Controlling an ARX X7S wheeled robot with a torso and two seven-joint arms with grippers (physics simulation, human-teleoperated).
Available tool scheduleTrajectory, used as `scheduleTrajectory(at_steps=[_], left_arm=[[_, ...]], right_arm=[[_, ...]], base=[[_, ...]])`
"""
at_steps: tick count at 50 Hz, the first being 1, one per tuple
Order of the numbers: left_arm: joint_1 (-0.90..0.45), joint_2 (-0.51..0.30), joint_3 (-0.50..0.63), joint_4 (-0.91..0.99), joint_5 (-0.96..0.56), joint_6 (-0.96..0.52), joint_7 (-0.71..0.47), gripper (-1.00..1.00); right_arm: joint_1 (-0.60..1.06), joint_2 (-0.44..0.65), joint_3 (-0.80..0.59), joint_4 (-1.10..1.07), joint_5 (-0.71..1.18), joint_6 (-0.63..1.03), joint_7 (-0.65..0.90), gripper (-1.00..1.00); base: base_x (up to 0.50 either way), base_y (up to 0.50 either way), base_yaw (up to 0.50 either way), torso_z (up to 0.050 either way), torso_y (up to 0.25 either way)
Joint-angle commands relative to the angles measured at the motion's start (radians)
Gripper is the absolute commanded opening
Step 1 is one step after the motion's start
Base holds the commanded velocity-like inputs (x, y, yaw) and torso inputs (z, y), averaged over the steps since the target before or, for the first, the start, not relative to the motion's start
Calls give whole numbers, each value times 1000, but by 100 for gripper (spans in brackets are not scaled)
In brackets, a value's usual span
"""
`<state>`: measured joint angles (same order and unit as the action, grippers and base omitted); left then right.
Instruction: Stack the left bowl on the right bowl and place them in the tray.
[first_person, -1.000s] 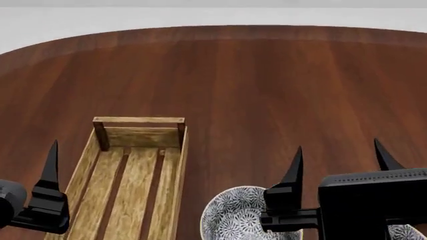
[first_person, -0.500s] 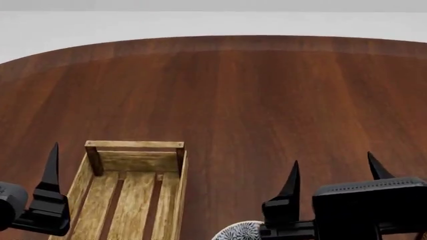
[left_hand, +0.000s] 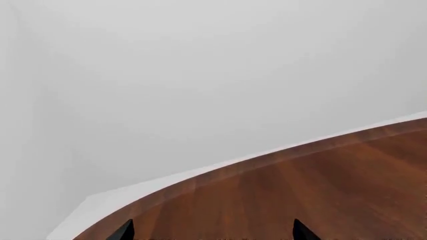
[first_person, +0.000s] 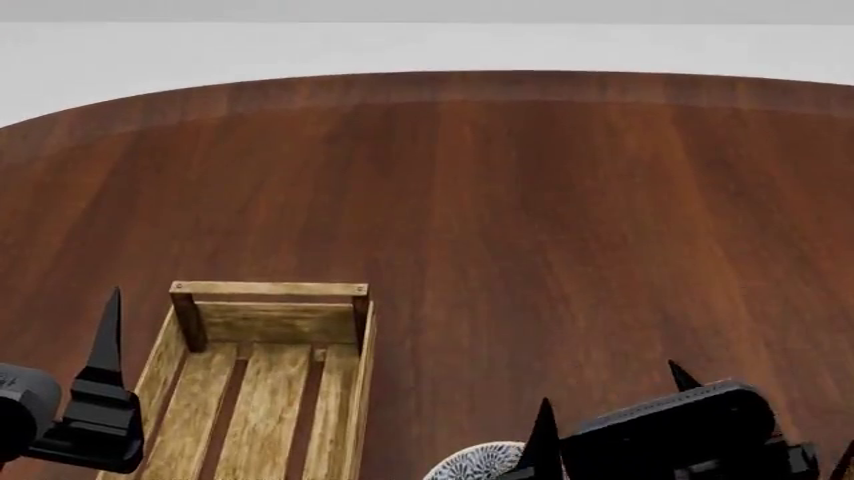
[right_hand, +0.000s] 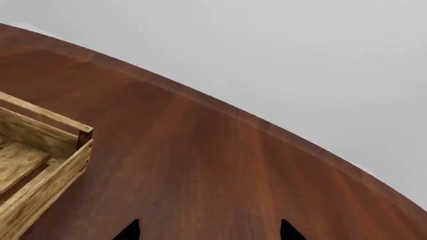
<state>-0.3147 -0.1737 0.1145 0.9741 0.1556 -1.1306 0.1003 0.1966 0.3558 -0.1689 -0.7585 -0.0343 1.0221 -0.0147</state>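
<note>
The tray (first_person: 267, 400) is a light-wood slatted crate at the lower left of the head view, and its corner (right_hand: 47, 160) also shows in the right wrist view. Only the patterned rim of the left bowl (first_person: 475, 464) shows, at the bottom edge beside the tray. The right bowl is out of view. My right gripper (first_person: 611, 385) hovers just right of that rim, open and empty, its tips wide apart (right_hand: 208, 231). My left gripper (left_hand: 213, 232) is open and empty over bare table left of the tray. One of its fingers (first_person: 106, 335) shows in the head view.
The round dark-wood table (first_person: 534, 220) stretches far ahead of both arms to its curved far edge (first_person: 427, 80). A pale floor or wall lies beyond it.
The head view tilted up a second ago, sliding tray and bowls down the picture. Over the last half second the right gripper dropped lower and turned; the left arm stayed put.
</note>
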Motion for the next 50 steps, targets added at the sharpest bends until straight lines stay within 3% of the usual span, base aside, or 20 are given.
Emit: scheduleTrajectory(at_steps=[1,23,50], left_arm=[[3,-1,-4,-3,-5,6,-3,100],[-45,-11,22,-4,-5,-32,-8,100],[1,-14,1,-8,-16,6,-21,100]], right_arm=[[-20,41,-98,7,3,13,-39,100],[-26,81,-181,22,19,62,-88,100],[-63,101,-263,12,32,58,-112,100]], base=[[0,0,0,0,0],[0,0,0,0,0],[0,0,0,0,0]])
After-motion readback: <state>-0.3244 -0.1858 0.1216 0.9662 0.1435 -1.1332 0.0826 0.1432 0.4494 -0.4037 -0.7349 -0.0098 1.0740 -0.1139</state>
